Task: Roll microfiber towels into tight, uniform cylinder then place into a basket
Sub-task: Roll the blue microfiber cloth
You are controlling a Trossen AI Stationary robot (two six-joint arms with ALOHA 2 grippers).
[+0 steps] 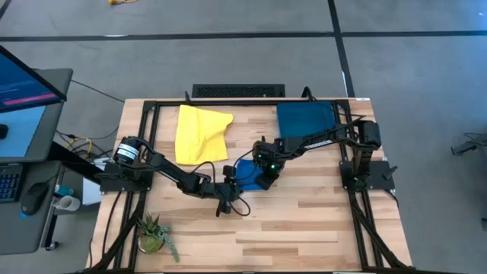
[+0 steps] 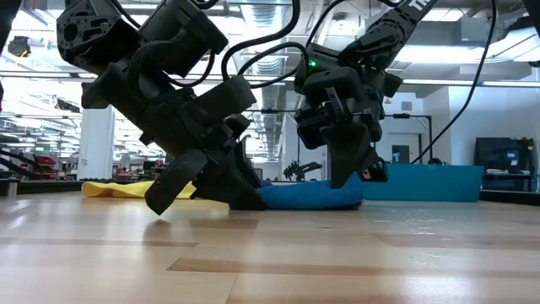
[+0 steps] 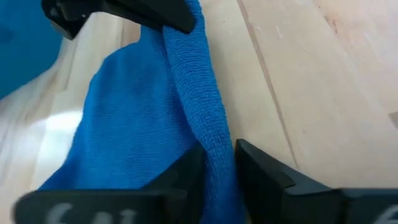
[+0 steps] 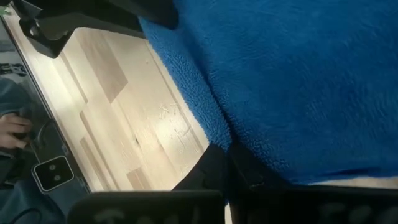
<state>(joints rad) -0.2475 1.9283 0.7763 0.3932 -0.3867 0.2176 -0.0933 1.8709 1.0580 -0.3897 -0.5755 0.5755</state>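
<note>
The blue towel (image 1: 245, 172) lies mid-tabletop (image 1: 304, 221), pinched at both ends: the left tool (image 3: 217, 168) is clamped on its folded edge, the right tool (image 4: 227, 163) apparently clamped on the other end of that edge. The yellow towel (image 1: 199, 134) lies beside the basket (image 1: 306, 119).

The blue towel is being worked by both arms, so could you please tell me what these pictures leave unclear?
- Blue towel: high view, mostly covered by the left gripper and right gripper; how far it is rolled is hidden.
- Basket: low view shows only its wall; its inside is hidden.
- Yellow towel: low view, behind the left arm.
</note>
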